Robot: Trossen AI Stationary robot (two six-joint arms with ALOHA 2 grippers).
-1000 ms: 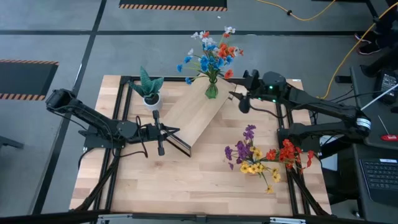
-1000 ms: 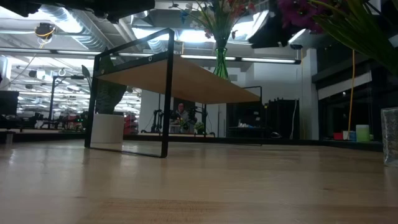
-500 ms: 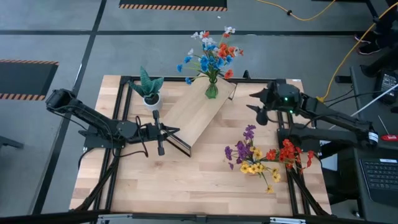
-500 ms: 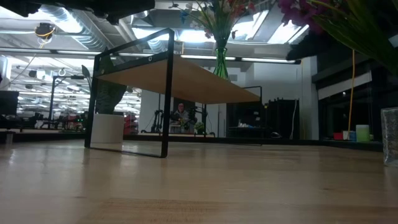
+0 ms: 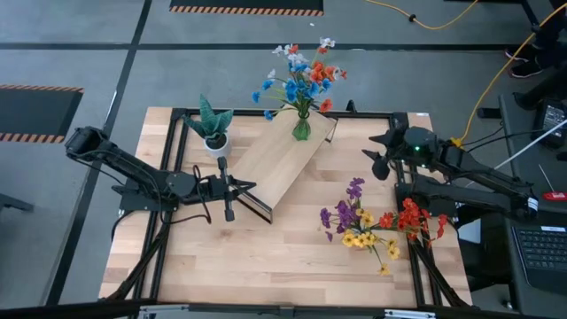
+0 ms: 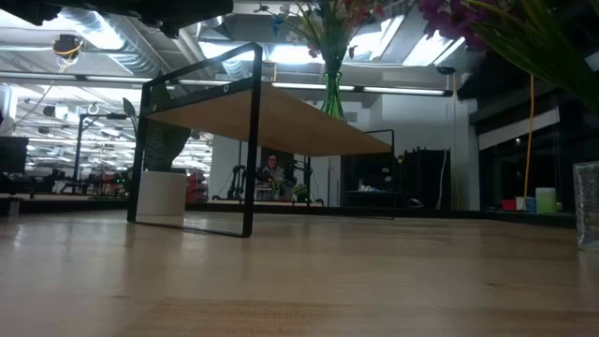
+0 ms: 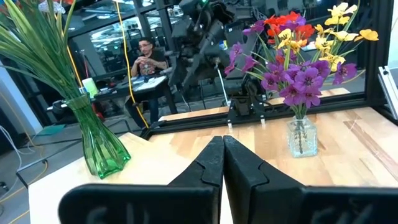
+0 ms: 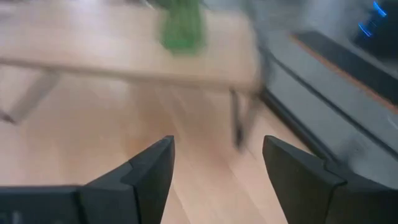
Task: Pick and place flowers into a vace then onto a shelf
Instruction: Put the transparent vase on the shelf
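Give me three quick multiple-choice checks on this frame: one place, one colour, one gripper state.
1. Where does the green vase stand?
A. on the shelf
B. on the floor
C. in a gripper

2. What colour is the pot of the spiky plant?
A. black
B. white
C. red

3. How does the right gripper stand?
A. shut on a stem
B. shut, empty
C. open, empty

Key: 1 A, the vase sits at the board's far end; 2 B, the pot shows white from above; 3 C, the right wrist view shows the fingers apart with nothing between.
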